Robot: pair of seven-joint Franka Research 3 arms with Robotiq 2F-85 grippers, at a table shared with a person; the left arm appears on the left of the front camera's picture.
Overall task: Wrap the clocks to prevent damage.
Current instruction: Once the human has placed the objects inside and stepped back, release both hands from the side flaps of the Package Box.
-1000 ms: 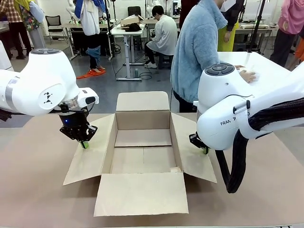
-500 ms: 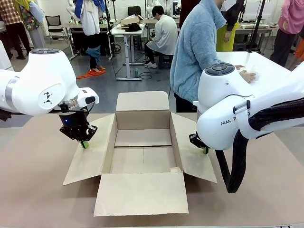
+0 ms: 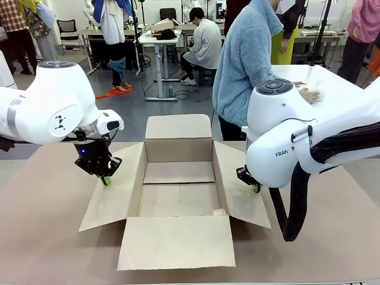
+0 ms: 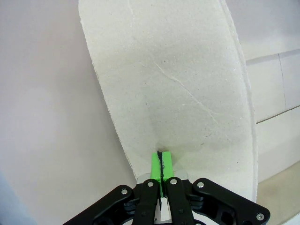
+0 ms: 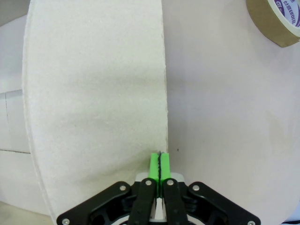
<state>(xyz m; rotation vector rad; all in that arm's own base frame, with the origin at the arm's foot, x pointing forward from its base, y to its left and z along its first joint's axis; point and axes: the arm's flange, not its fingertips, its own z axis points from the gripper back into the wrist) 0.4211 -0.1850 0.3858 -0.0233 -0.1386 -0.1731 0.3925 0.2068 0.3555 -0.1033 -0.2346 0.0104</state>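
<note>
Clenched empty, the left tool and right tool sit at the side flaps of the open cardboard box on the surface; it is probably light and stiff, pinchable at flap edges.

Free passage into open-topped box

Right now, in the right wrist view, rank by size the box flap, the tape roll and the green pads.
1. Box flap
2. Tape roll, partly cut off by the frame
3. Green pads, smallest despite being nearest
</note>
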